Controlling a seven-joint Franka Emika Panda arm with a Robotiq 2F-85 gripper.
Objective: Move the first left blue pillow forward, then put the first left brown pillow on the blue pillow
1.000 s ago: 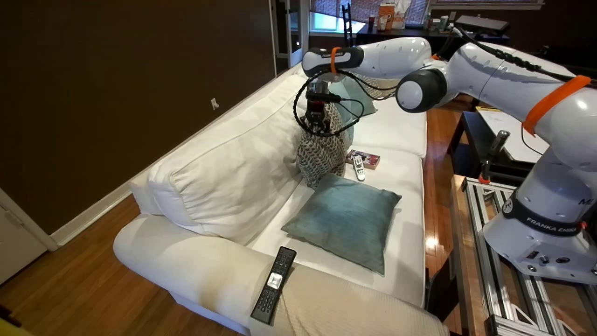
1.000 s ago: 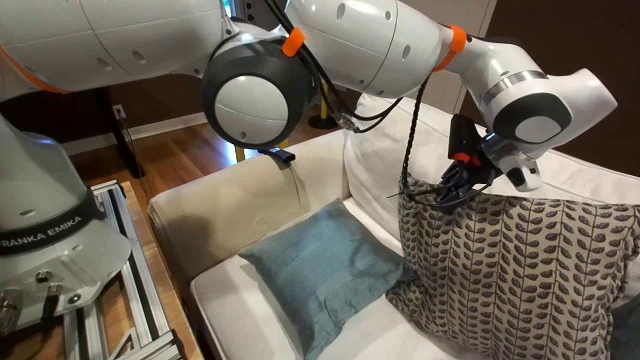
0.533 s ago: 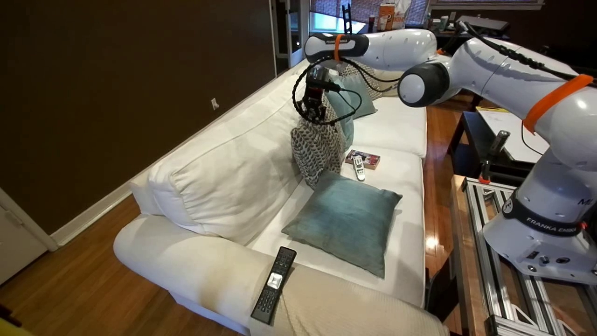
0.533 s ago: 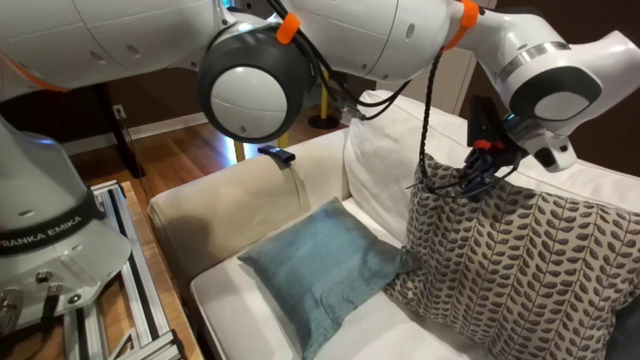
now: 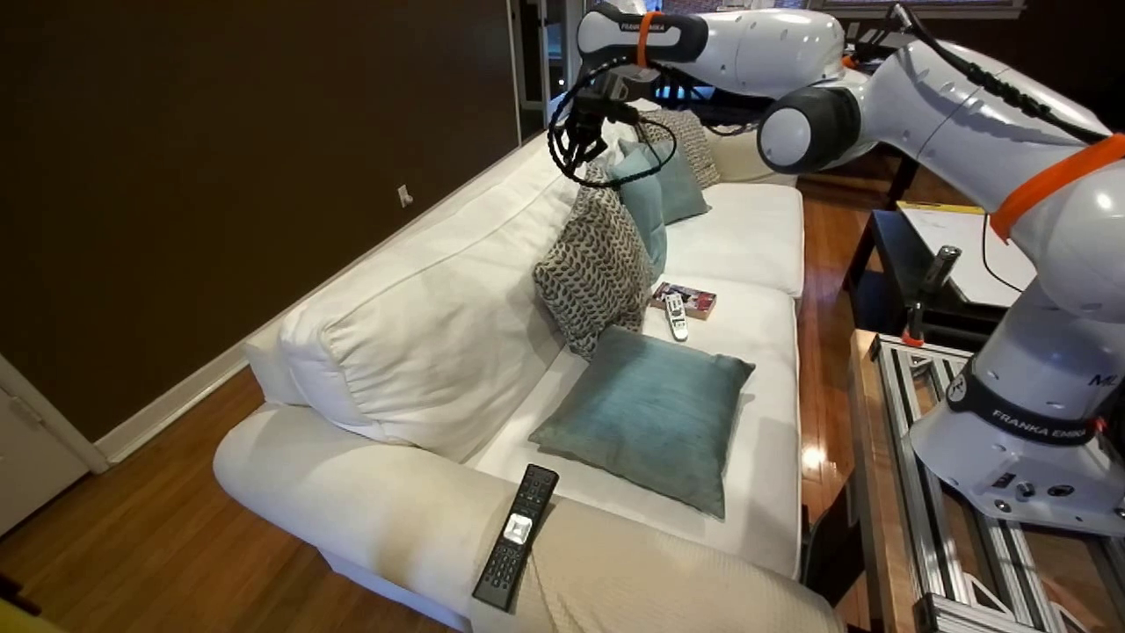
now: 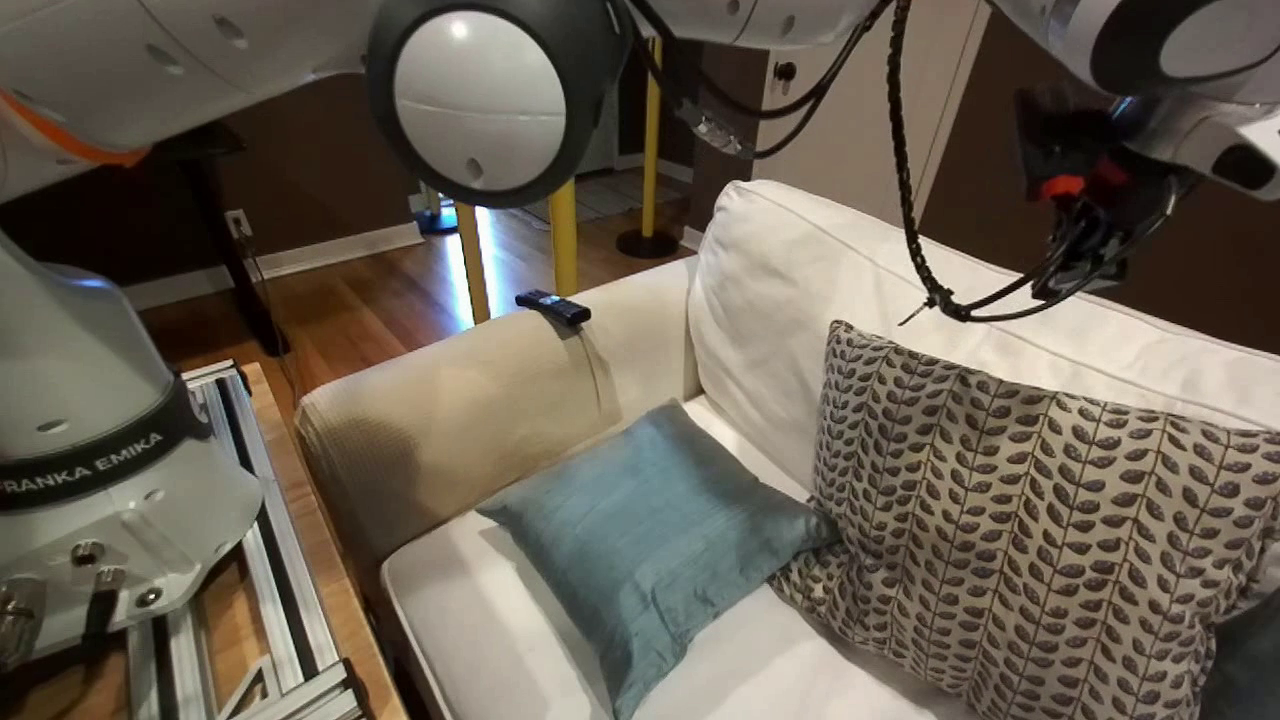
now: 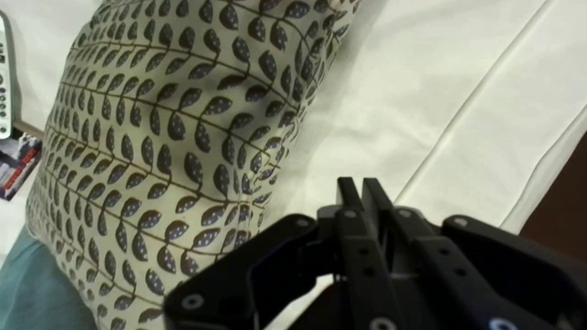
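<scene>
Brown pillow point(image 6: 1015, 525) below downturned gripper point(image 7: 358, 182)

The plain teal pillow point(image 6: 650, 540) lies flat on the sofa point(image 6: 480, 610), one corner touching the leaning, leaf-printed brown pillow point(image 6: 1020, 530).

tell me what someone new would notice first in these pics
The big white robot arm would probably come first, stretched over the white sofa. Next, likely, is the plain blue pillow lying on the seat, its color bold against the white. Beside it, the brown leaf-print pillow stands up in front of the backrest and fills much of the wrist view.
</scene>
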